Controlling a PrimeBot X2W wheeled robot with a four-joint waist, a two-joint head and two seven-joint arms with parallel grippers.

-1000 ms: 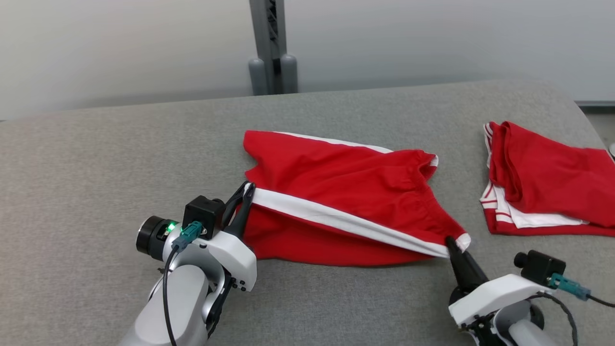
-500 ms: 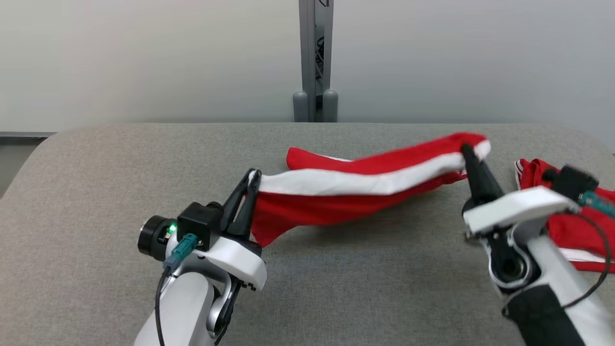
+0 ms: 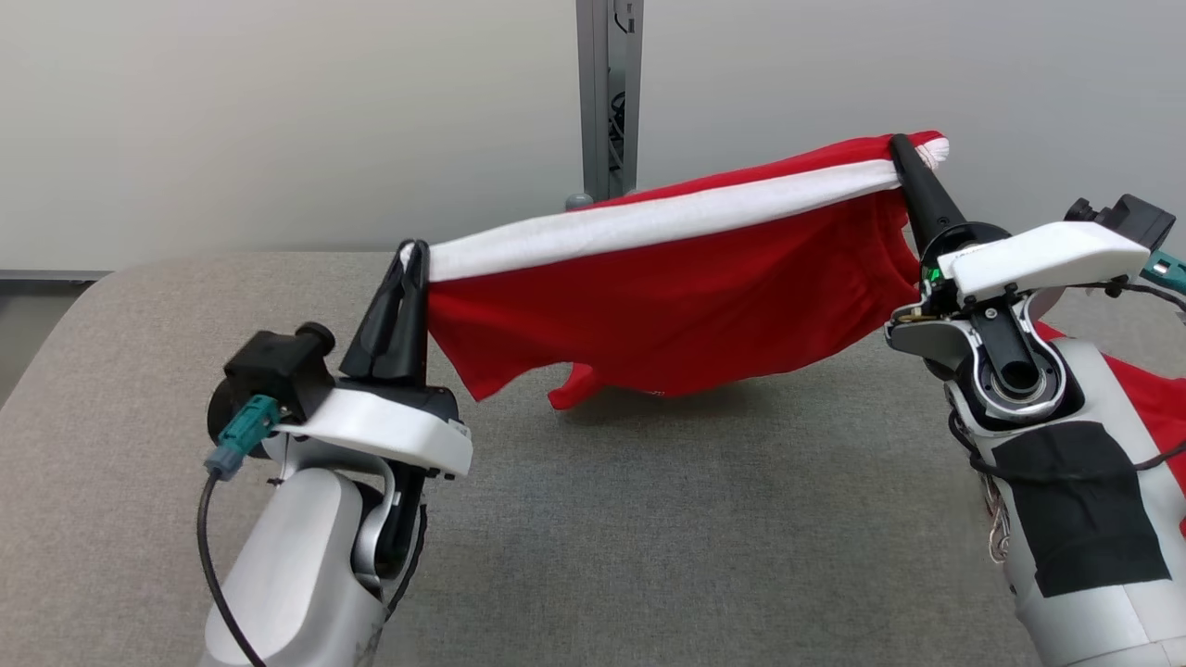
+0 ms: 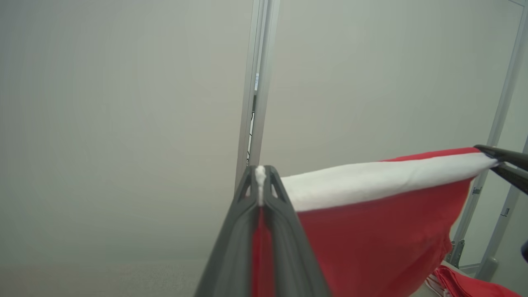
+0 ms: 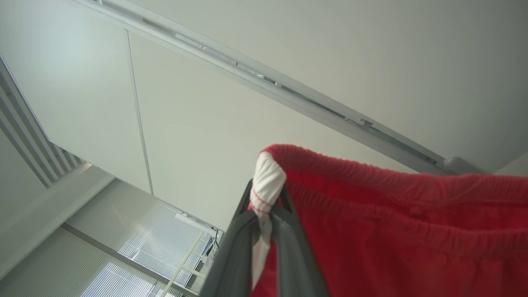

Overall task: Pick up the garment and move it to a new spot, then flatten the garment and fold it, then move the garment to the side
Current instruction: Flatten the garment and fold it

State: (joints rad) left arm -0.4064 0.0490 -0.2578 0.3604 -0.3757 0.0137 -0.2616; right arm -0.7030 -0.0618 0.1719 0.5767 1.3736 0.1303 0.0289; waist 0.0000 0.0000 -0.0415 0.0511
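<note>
Jaws pinching the garment [image 3: 676, 306] have hoisted it higher.

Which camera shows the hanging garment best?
The head view: the garment hangs whole between the left gripper and right gripper. The left wrist view shows its white-striped top edge; the right wrist view, one pinched corner.

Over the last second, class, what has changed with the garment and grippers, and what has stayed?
The left gripper and right gripper rose, lifting the red garment off the table; it now hangs stretched between them. Unchanged: both stay shut on the ends of the white stripe; the second garment lies at the right.
</note>
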